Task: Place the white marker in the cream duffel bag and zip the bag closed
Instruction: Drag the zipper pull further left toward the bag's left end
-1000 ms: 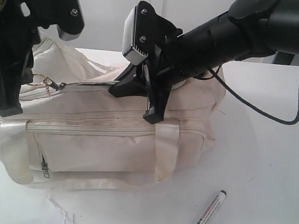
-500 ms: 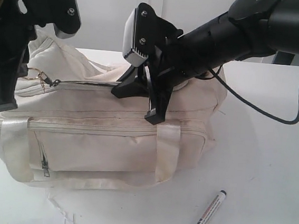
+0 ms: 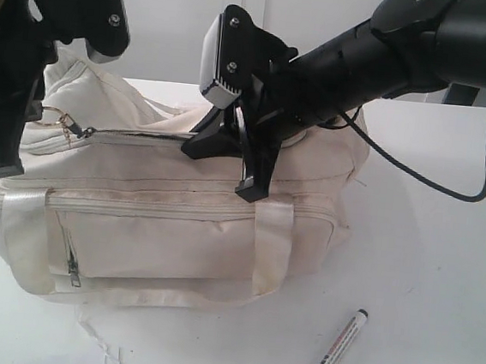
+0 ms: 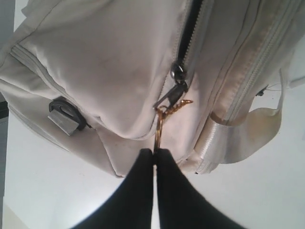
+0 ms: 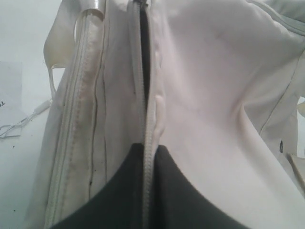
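Note:
The cream duffel bag [image 3: 169, 235] lies on the white table with its long top zip partly open. My left gripper [image 3: 38, 115] is at the bag's left end, shut on the gold ring [image 4: 158, 129] of the zip pull [image 3: 77, 130]; the slider [image 4: 178, 71] sits just below a dark open gap. My right gripper [image 3: 224, 150] is on the middle of the bag's top, shut on the zip edge [image 5: 148, 124], which runs between its fingers. The white marker [image 3: 336, 353] lies on the table in front of the bag, to the right, away from both grippers.
A black strap clip [image 4: 66, 114] sits on the bag's end near the left gripper. The front pocket has its own zip pull [image 3: 72, 269]. Loose threads [image 3: 98, 340] lie by the bag's front. The right arm's cable [image 3: 449, 191] hangs over the table [image 3: 423, 277].
My left gripper has hardly moved the ring and zip pull, and the top zip line looks much the same. The right gripper and the marker stayed put.

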Robot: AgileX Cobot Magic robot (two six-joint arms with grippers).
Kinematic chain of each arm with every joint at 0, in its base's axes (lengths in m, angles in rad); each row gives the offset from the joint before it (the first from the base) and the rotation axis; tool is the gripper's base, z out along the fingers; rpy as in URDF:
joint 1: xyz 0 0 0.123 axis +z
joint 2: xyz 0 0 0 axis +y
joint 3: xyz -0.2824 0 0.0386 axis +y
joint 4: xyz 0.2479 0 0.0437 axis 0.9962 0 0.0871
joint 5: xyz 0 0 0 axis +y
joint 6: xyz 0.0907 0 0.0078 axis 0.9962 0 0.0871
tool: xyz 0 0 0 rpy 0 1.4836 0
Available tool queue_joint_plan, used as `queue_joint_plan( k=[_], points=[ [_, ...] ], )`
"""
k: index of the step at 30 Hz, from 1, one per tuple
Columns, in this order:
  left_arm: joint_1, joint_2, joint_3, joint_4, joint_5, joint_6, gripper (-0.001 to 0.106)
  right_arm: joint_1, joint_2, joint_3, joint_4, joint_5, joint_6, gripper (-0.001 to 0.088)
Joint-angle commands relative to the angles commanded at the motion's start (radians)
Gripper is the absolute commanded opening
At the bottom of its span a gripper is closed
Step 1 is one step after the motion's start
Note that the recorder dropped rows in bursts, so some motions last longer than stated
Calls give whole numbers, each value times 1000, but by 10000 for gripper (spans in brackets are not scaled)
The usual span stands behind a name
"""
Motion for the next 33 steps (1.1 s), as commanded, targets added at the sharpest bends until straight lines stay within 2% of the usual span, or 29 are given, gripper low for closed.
queue_joint_plan(
  k=[4, 13, 24, 33],
  points=[
    [10, 0, 0, 5, 0, 10, 0, 0, 0, 0, 0, 0, 0, 0],
    [128, 0, 0, -73, 0, 37, 0, 0, 0, 0, 0, -11, 0, 0],
    [135, 0, 4, -29, 0, 35, 0, 0, 0, 0, -1, -15, 0, 0],
    [234, 0, 4, -58, 0, 35, 0, 0, 0, 0, -3, -15, 0, 0]
  ],
)
